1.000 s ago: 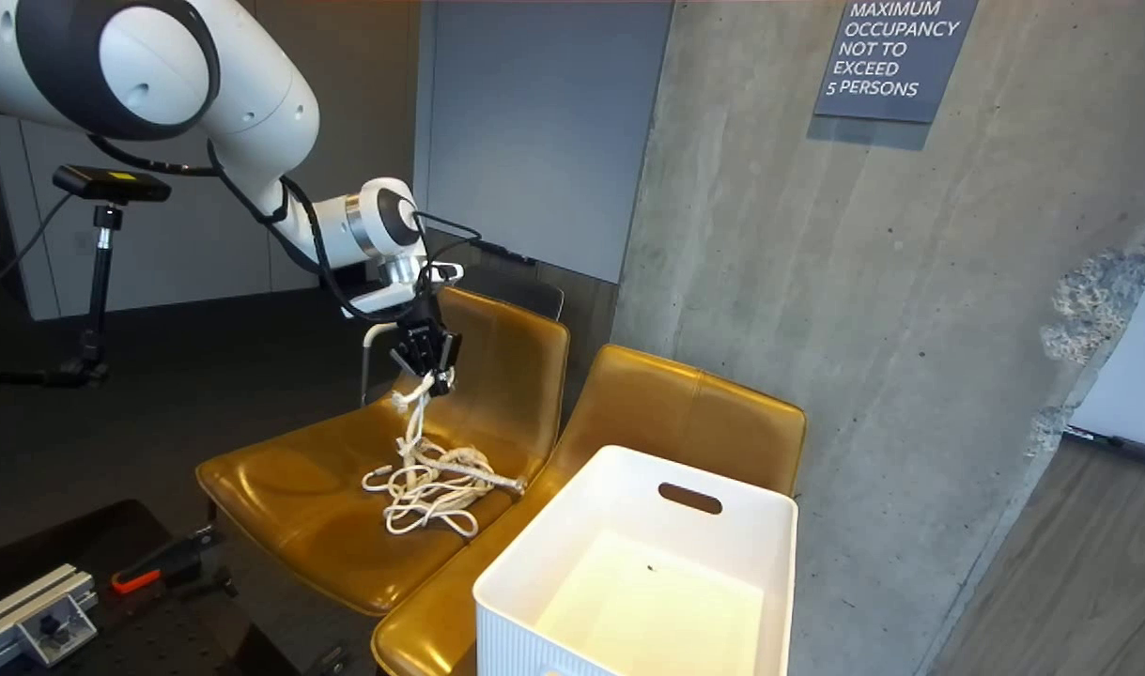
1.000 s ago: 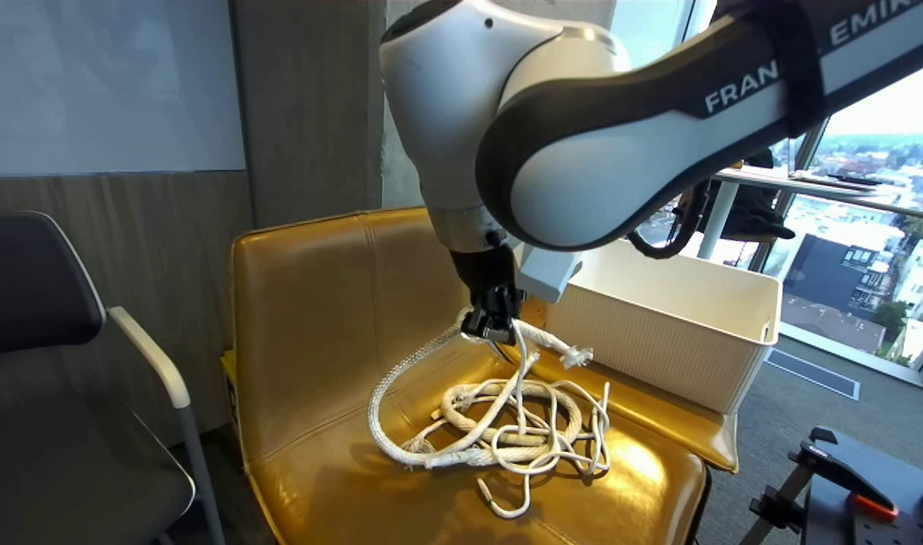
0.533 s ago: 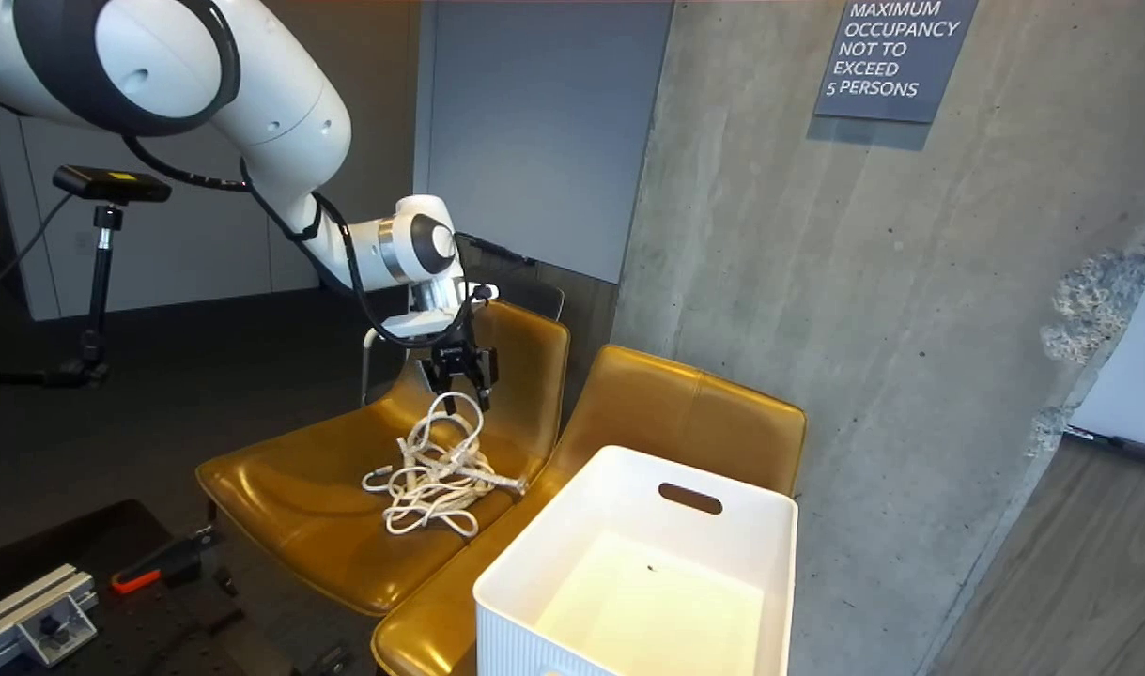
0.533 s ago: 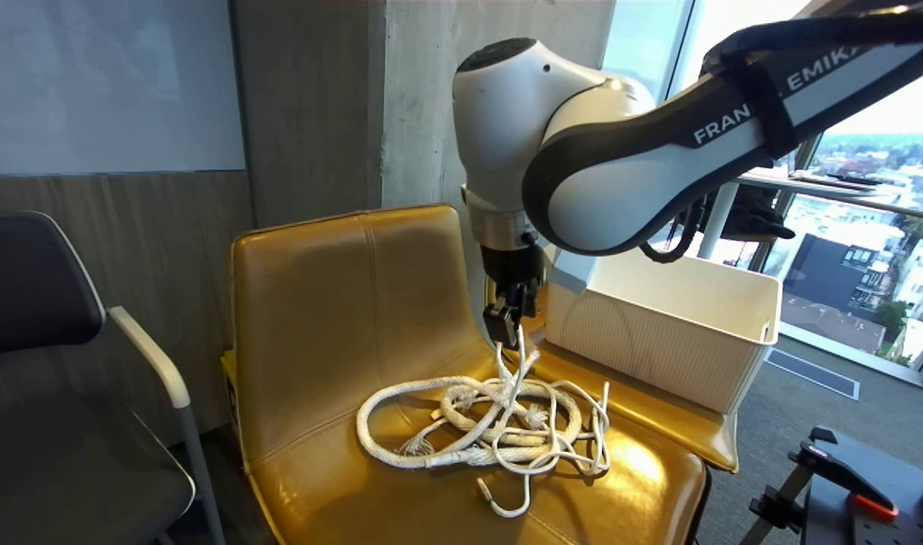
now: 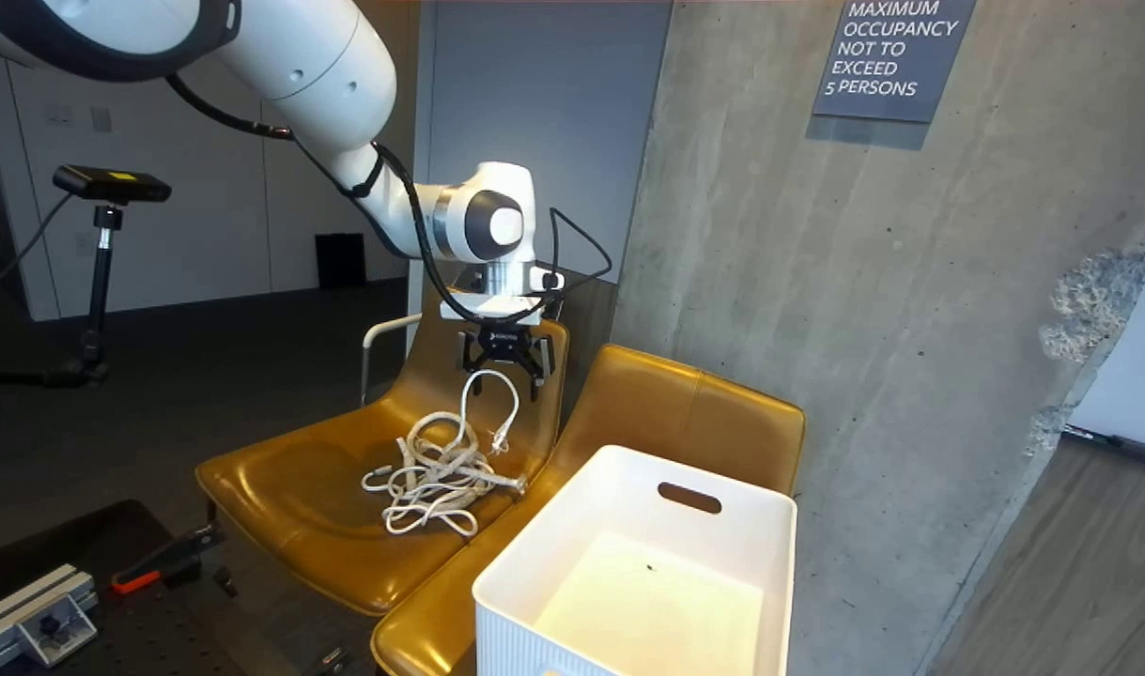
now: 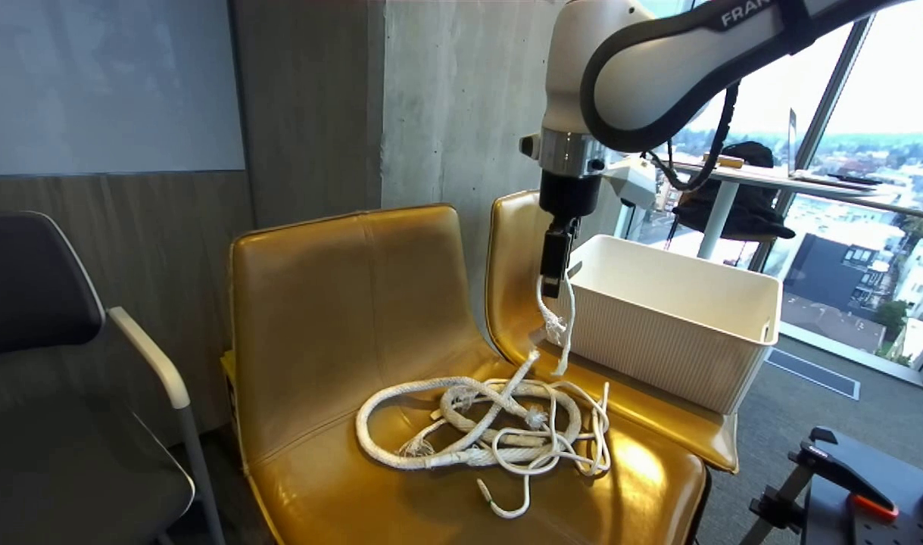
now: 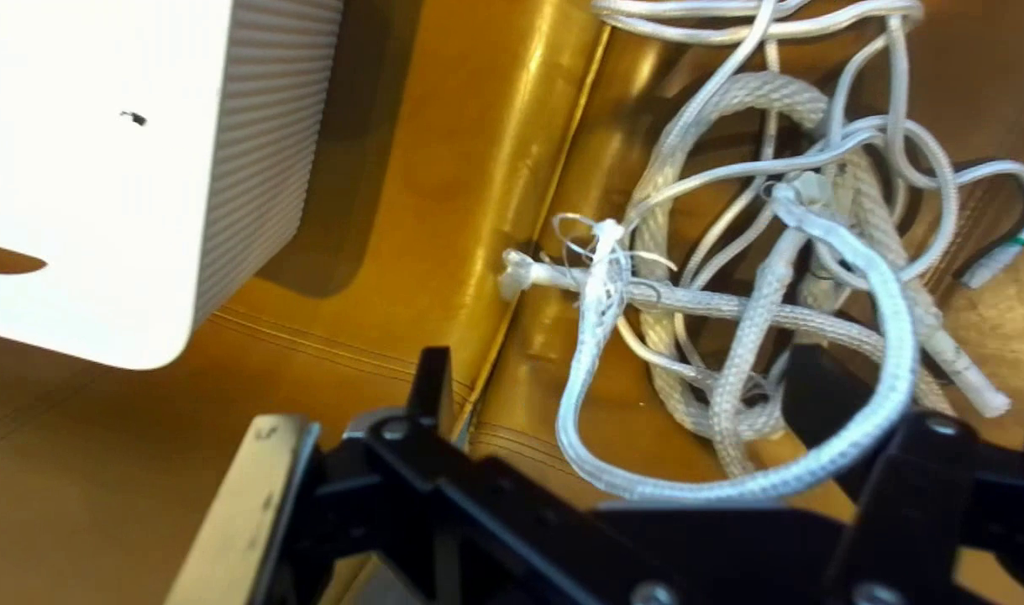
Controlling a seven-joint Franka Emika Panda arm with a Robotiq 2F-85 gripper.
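Standing wide apart, the fingers point(image 7: 432, 385) of the gripper point(image 5: 505, 391) are nearest in the wrist view, and they pinch nothing between them. Around the finger at the right of that view curves a short white strand point(image 7: 898, 336), seemingly just draped (whether its weight truly rests there, I cannot tell), with both ends dangling in the air, one of them frayed. The likeliest trouble is a slip: with nothing clamping the strand, a slight tilt or jolt of the gripper could drop it, and the frayed end could snag in the finger linkage if the fingers move. Bringing them together could also miss it, since it seems to pass around one finger only. Farther down, near in an exterior view, a rope tangle point(image 6: 484, 456) lies on the seat of a mustard chair point(image 6: 317, 318); because thin cord crosses thick coils there, a tug on one loop could drag several along. Just beyond, a thick end reaches toward the crease point(image 7: 559, 176) against the neighbouring chair point(image 6: 510, 303), a place where a dropped strand could wedge. On that neighbouring chair, far to the right, stands a white bin point(image 6: 658, 341), whose rim a low sideways swing could knock, shifting it on the slick-looking seat. Farthest off, a table point(image 6: 756, 177) stands beside the windows point(image 6: 896, 83), well apart from the tangle.
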